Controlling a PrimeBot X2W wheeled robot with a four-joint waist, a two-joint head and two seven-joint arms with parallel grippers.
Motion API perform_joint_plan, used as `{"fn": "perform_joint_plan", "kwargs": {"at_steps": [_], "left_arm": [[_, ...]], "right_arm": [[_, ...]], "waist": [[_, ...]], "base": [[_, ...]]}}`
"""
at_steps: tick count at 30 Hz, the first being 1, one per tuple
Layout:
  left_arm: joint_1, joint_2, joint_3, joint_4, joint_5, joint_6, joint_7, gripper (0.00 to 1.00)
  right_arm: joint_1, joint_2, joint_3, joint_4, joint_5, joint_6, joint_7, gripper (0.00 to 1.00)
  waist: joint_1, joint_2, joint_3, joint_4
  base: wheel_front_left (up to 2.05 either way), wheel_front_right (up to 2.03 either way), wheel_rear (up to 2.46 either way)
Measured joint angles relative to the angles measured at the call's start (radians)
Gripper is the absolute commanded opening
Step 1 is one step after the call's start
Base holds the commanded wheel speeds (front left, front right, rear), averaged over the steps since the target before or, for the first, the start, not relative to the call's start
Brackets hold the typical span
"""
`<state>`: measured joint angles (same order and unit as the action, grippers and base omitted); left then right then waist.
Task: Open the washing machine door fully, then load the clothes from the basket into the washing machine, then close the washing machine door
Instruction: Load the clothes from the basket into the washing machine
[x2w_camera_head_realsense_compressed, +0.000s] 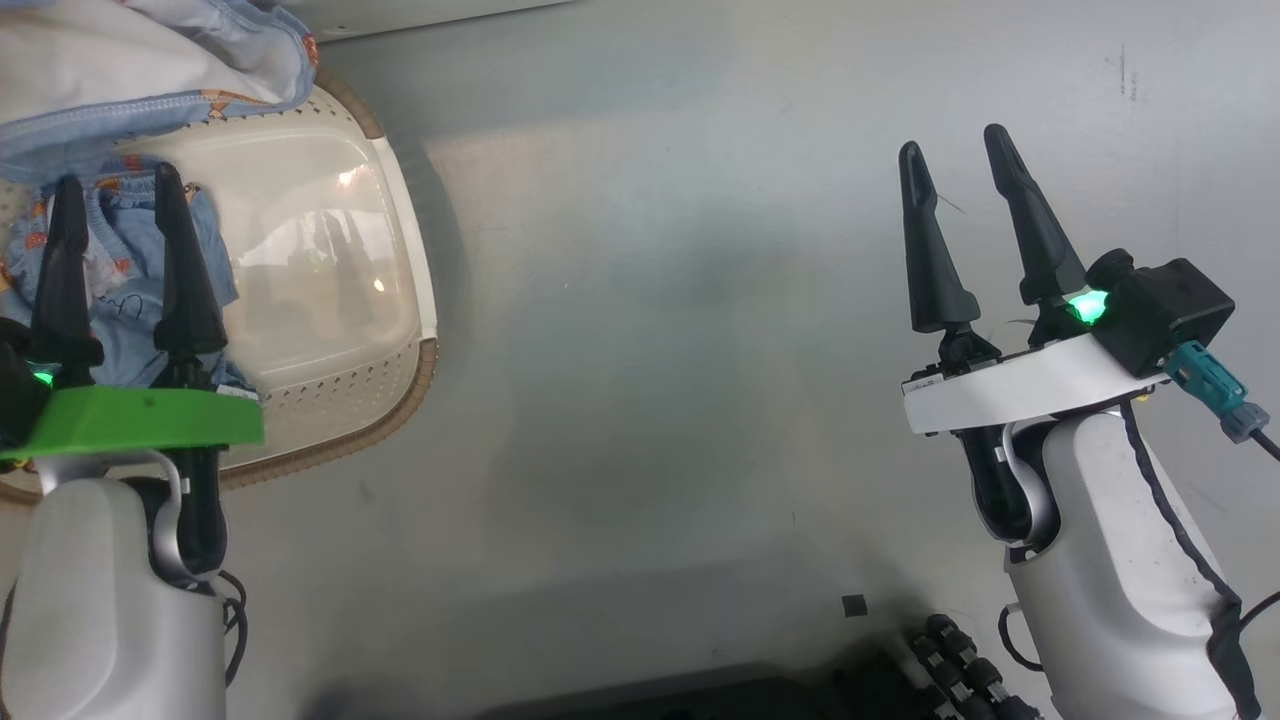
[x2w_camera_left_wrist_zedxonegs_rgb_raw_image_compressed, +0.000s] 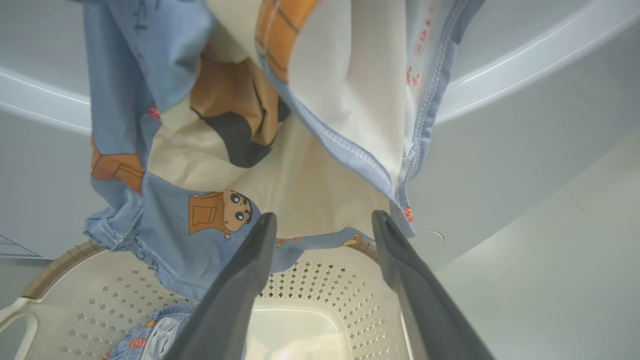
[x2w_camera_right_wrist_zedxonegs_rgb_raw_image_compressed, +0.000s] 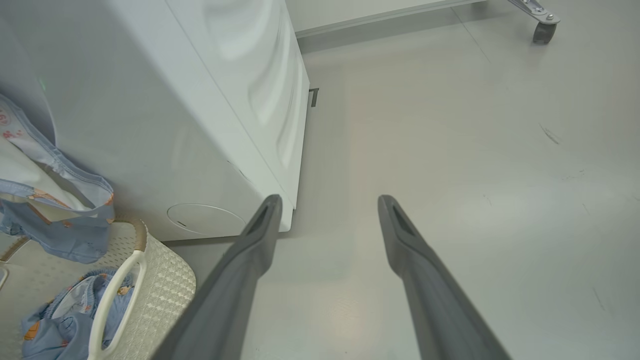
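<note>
**A:** Left gripper (x2w_camera_head_realsense_compressed: 117, 180) is hanging over the basket (x2w_camera_head_realsense_compressed: 432, 350), jaws wide apart, nothing in them. Right under the tips there's a blue piece (x2w_camera_head_realsense_compressed: 118, 270) bunched on the basket bottom.

**B:** And the right gripper (x2w_camera_head_realsense_compressed: 952, 142)?

**A:** Spread open too, and empty, out over bare floor (x2w_camera_head_realsense_compressed: 700, 350), well apart from the basket.

**B:** What's that cloth up top?

**A:** A hanging garment (x2w_camera_left_wrist_zedxonegs_rgb_raw_image_compressed: 320, 170), cream with blue trim. It drapes down the front of the washer (x2w_camera_right_wrist_zedxonegs_rgb_raw_image_compressed: 150, 125), hem over the basket's far rim. What holds its upper end I can't tell, nor how the door stands.

**B:** So where could this go sour?

**A:** A few places, I'd say. The hem dangles just ahead of the fingers (x2w_camera_left_wrist_zedxonegs_rgb_raw_image_compressed: 240, 290). Reach forward and a finger could hook it and drag the garment down, maybe past the rim onto the floor.

**B:** And going for the blue piece?

**A:** It lies low against the perforated wall. Close too deep and the tips may pinch plastic along with cloth, and the light basket comes up or tips. Close too shallow and it's one thin fold, likely to slip out on the way to the washer.

**B:** And the right arm?

**A:** Too far off to steady the basket if it shifts.
</note>
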<state>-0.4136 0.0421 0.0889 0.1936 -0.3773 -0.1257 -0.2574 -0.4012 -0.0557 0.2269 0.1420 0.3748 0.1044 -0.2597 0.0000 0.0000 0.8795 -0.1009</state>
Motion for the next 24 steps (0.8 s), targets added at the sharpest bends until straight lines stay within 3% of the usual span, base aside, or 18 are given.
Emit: {"fn": "perform_joint_plan", "kwargs": {"at_steps": [24], "left_arm": [[-0.262,0.077,0.039,0.209,-0.054,0.0,0.0,1.0]], "right_arm": [[0.0,0.0,0.012,-0.022,0.009,-0.002,0.0,1.0]], "waist": [[0.0,0.0,0.088,-0.041]], "base": [[0.0,0.0,0.0]]}}
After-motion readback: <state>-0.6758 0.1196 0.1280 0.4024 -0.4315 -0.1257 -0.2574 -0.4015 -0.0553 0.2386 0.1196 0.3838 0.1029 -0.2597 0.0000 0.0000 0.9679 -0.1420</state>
